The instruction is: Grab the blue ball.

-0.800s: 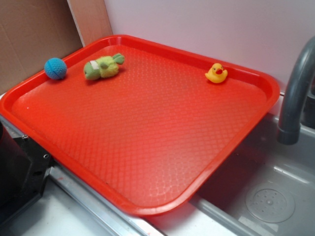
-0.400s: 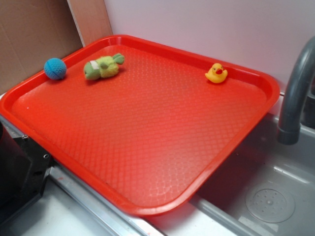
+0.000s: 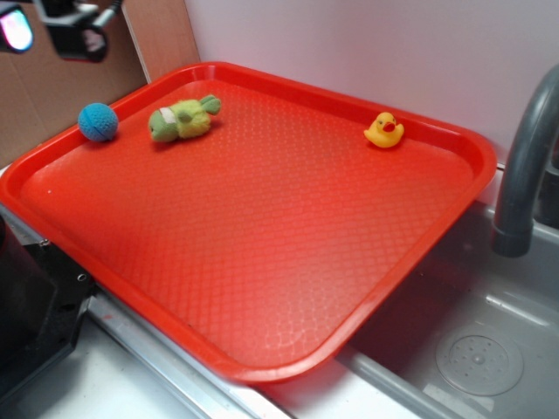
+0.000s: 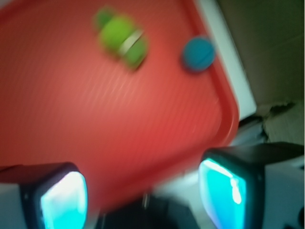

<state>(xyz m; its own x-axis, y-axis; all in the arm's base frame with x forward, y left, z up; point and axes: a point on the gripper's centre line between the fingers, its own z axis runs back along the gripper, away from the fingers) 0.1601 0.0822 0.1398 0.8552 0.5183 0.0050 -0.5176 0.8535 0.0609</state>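
On the red tray (image 3: 262, 288) lie three toys: the blue ball (image 3: 98, 121) against its far left rim, a green plush toy (image 3: 182, 118) just beside it, and a yellow duck (image 3: 384, 130) well apart near the back rim. Knitted and teal, the ball sits untouched. High above, the pincer (image 4: 143, 193) hangs with jaws spread, empty.

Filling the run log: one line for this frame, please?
phase: approach | gripper: open, empty, high above tray corner | blue ball: on tray, untouched | green plush toy: beside ball | wrist view blurred
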